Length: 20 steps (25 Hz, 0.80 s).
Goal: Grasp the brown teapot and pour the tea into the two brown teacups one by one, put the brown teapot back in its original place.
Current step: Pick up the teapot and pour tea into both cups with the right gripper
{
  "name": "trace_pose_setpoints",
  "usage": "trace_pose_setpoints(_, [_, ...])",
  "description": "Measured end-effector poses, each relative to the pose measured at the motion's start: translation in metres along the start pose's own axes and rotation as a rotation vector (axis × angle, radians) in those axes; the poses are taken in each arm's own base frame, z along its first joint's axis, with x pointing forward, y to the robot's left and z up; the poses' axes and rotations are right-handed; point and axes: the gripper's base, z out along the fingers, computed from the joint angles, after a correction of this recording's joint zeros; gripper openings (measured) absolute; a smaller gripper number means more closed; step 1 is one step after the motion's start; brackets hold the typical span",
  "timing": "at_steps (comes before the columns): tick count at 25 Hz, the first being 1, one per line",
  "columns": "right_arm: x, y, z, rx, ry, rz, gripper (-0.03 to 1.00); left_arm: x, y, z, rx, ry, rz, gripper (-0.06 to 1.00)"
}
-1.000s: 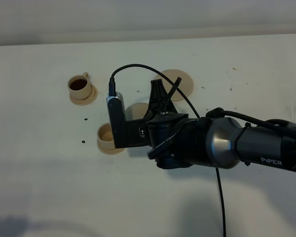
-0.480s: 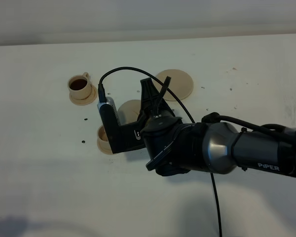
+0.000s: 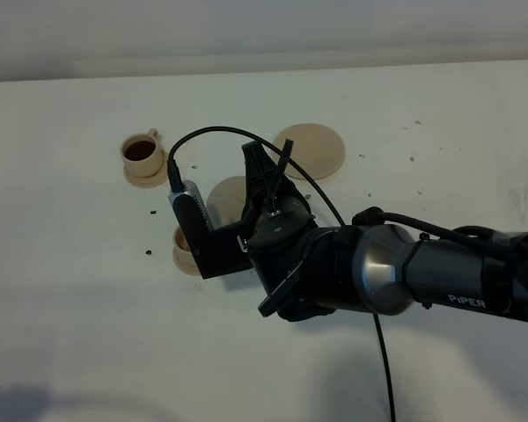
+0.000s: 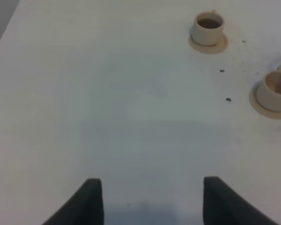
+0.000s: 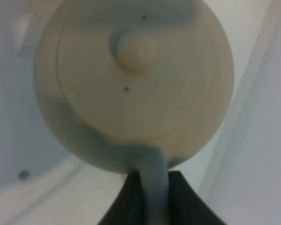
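Note:
My right gripper is shut on the loop handle of the brown teapot, whose knobbed lid fills the right wrist view. From above, the right gripper holds the teapot just over the nearer teacup, which the wrist camera mount half hides. This cup looks pale inside. The farther teacup stands on its saucer with dark tea in it. The wide round saucer lies bare behind the arm. My left gripper is open over bare table.
The right arm and its black cable stretch across the white table from the right. Small dark specks dot the surface near the cups.
The right arm has carried the teapot leftwards, towards the nearer teacup, and turned further at the wrist. The wrist camera mount now covers more of that cup.

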Motion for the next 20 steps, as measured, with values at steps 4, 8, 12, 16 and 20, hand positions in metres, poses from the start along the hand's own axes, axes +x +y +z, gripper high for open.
trace_pose_setpoints(4, [-0.0001,-0.0019,-0.0002,0.022,0.001,-0.024,0.12,0.0,0.0,0.0,0.0,0.0,0.0,0.47])
trace_pose_setpoints(8, [-0.0001,-0.004,-0.0003,0.045,0.002,-0.053,0.12,0.0,0.0,0.0,0.0,0.0,0.0,0.47])
trace_pose_setpoints(12, [-0.0003,-0.0064,-0.0004,0.071,0.002,-0.082,0.12,0.0,0.0,0.0,0.0,0.0,0.0,0.47])
trace_pose_setpoints(16, [-0.0006,-0.0071,0.0005,0.087,0.005,-0.106,0.12,0.0,0.0,0.0,0.0,0.0,0.0,0.47])
trace_pose_setpoints(20, [-0.0017,-0.0045,0.0034,0.083,0.011,-0.123,0.12,0.0,-0.0005,0.0,0.005,0.0,-0.002,0.47])
